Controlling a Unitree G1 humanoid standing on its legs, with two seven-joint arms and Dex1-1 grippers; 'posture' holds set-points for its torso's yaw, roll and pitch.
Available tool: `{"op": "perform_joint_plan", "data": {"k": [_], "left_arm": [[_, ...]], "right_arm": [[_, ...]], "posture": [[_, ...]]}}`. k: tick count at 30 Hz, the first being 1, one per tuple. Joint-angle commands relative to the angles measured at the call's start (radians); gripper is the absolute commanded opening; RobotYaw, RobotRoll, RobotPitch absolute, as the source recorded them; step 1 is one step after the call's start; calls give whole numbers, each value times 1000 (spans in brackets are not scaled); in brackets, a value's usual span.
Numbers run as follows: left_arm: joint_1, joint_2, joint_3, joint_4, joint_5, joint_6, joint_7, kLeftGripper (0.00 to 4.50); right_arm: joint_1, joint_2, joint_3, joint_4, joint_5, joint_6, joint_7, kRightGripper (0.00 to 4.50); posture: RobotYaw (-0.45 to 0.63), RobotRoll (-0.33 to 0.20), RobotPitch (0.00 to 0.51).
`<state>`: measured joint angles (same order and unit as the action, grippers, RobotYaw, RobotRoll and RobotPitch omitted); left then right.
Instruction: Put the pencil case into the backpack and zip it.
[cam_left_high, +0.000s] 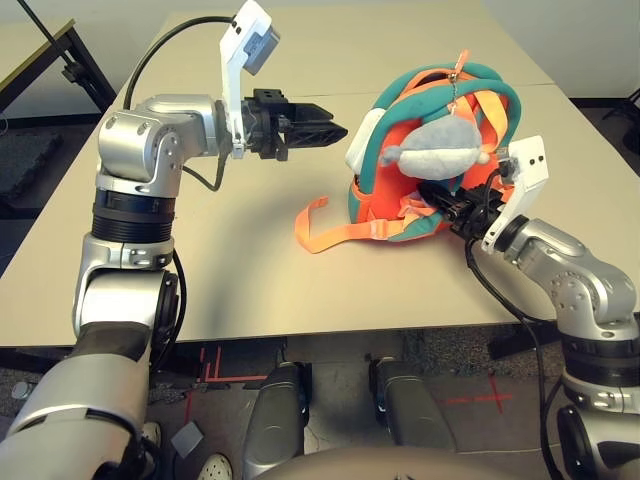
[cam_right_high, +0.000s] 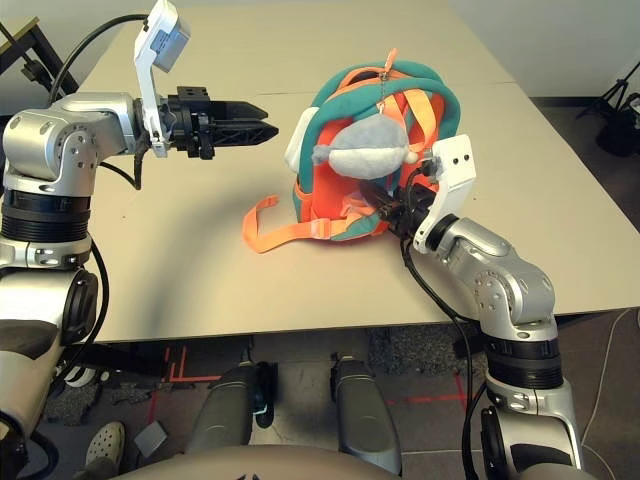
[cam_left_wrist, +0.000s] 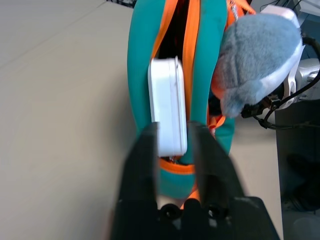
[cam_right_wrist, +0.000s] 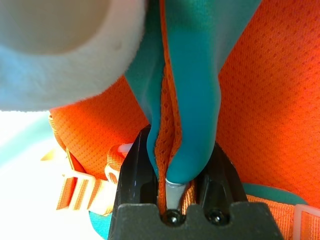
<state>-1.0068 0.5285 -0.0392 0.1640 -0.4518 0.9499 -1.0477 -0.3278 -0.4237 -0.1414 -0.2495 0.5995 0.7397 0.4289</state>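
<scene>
Backpack (cam_left_high: 440, 150), soft and floppy at centre right, was pinched at its teal trim by the right end effector (cam_right_wrist: 172, 167); the rigid, smooth case (cam_left_wrist: 168, 112) jutted from its opening, left end effector (cam_left_high: 318, 124) nearly closed and empty.

Bare table (cam_left_high: 240, 270) lies open on the robot's left and in front of the backpack (cam_left_high: 400, 215), broken only by a loose orange strap (cam_left_high: 320, 225) curling out from its base. The backpack's opening, facing the left gripper (cam_left_high: 335, 125), is partly plugged by the pencil case (cam_left_wrist: 169, 107) standing out of it between the teal edges. The plush toy (cam_left_high: 440, 150) hangs across the near face. The right gripper (cam_right_wrist: 175, 175) has its fingers clamped on a teal-and-orange fold, blocking that side.
</scene>
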Motion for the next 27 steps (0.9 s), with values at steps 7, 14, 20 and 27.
{"op": "perform_joint_plan", "data": {"k": [7,14,20,27], "left_arm": [[-1,-49,-39,11,-20,-2,10,0],[-95,-221,-132,332,112,-220,51,0],[-152,-293,-137,482,172,-333,50,0],[-106,-222,-83,260,64,-169,-33,0]], "right_arm": [[17,0,17,25,-15,22,-1,791],[20,-2,16,25,-19,20,0,791],[29,-4,12,13,-20,22,-1,791],[53,-4,5,-2,-19,22,-7,791]], "posture": [[-126,0,117],[-133,0,119],[-160,0,120],[-161,0,120]]}}
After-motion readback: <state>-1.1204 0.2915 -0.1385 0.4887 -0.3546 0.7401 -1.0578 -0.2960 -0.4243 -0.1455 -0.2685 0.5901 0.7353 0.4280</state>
